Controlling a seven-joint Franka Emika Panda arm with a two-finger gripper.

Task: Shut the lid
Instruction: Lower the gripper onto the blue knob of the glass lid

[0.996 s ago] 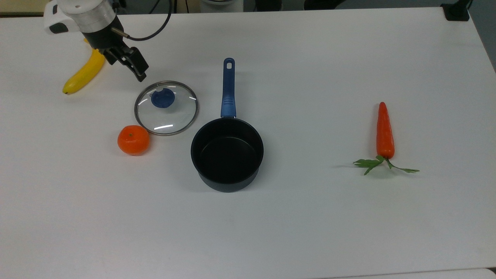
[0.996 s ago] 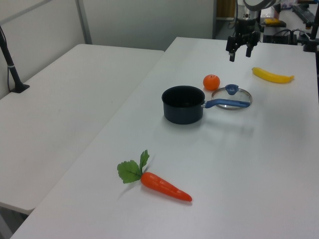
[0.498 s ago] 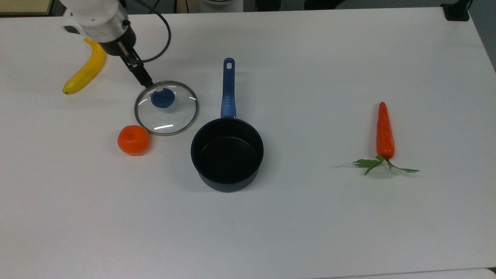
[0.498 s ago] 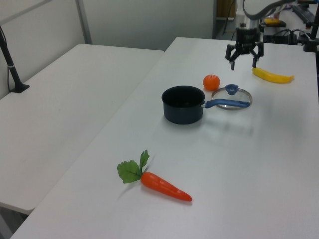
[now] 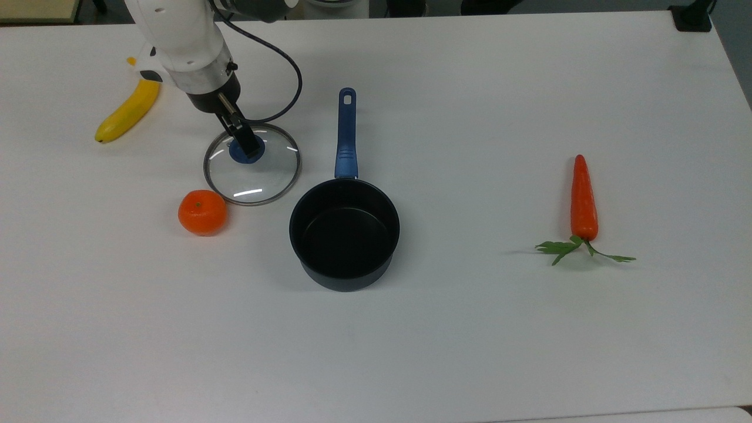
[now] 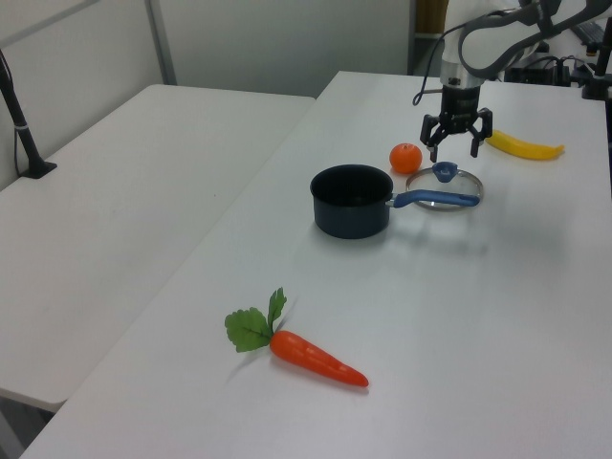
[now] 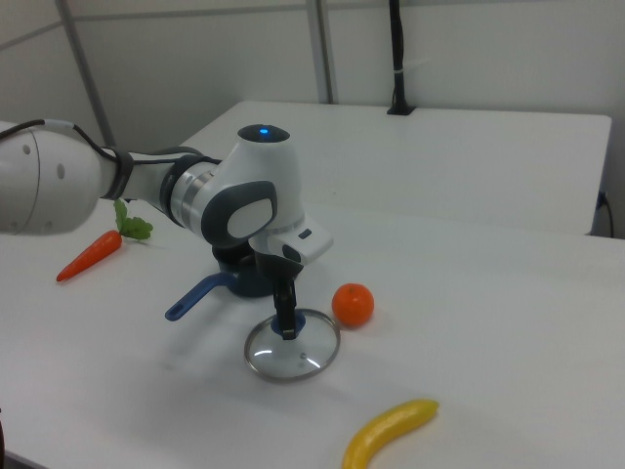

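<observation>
Lid [image 5: 252,164] flat on table [image 5: 470,329], between orange [image 5: 202,212] and saucepan [image 5: 344,232] handle, apart from pan; gripper [image 6: 457,150] fingers spread wide above blue knob [image 6: 444,171], not gripping; banana [image 5: 129,108] beyond arm

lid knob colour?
Blue. The knob sits at the centre of the clear glass lid; the top view shows it best, just under the pincer.
</observation>
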